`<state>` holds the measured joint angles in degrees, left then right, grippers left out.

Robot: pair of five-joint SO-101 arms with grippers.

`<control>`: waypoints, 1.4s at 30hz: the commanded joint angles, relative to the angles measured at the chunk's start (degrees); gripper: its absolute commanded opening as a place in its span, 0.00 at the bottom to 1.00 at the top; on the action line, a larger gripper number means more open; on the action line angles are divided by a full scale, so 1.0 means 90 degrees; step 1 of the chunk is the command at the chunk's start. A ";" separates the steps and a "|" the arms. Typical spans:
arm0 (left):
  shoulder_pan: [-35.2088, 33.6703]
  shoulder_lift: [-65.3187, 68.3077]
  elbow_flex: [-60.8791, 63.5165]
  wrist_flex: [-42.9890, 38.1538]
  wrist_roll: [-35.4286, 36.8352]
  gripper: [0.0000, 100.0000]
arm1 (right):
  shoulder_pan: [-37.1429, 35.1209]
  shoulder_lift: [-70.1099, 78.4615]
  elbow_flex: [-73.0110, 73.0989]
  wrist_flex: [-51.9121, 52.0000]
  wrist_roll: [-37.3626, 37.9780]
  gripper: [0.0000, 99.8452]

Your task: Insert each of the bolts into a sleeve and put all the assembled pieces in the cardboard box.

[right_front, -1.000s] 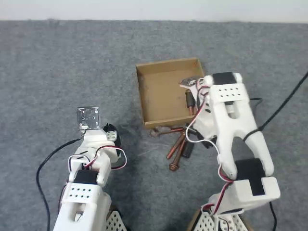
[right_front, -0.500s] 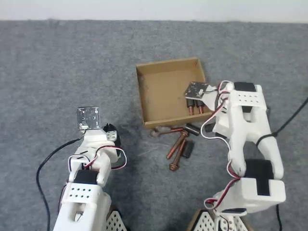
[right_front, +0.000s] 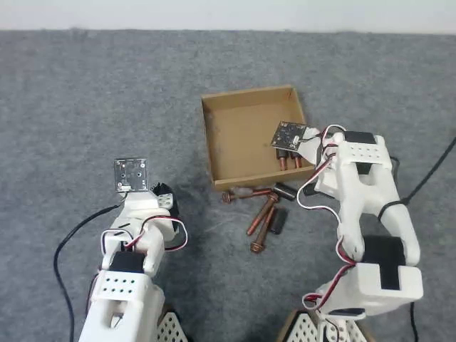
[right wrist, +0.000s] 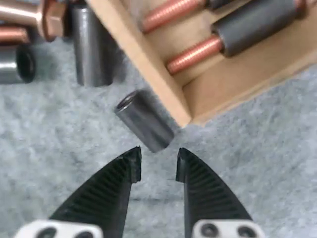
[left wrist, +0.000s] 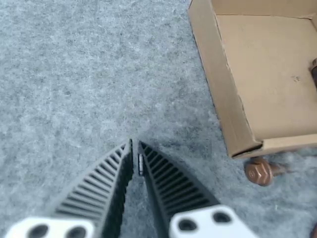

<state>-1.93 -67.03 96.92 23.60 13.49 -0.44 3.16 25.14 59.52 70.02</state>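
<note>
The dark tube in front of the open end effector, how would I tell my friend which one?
Find the cardboard box on the grey carpet, then its corner by the right end effector. The dark tube lies outside that corner, just ahead of the open fingertips. Unlike the tubes on copper bolts inside the box, it is empty, and it lies apart from the other loose tubes.

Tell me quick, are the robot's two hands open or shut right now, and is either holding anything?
Left hand: shut, holding nothing.
Right hand: open, empty; a dark sleeve lies just off its tips.
</note>
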 commanded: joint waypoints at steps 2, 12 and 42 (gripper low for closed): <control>0.0000 -0.0098 -0.0122 -0.0010 -0.0068 0.01 | 0.0024 0.0171 -0.0078 -0.0474 0.0440 0.09; 0.0010 -0.0098 -0.0103 -0.0166 -0.0078 0.01 | -0.0190 0.0532 -0.0078 -0.0181 0.0889 0.09; 0.0010 -0.0098 -0.0083 -0.0215 -0.0078 0.01 | -0.0347 0.0523 -0.0049 0.0415 0.0576 0.01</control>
<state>-1.93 -67.03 96.92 23.52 13.49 -3.96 9.23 24.97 62.59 76.18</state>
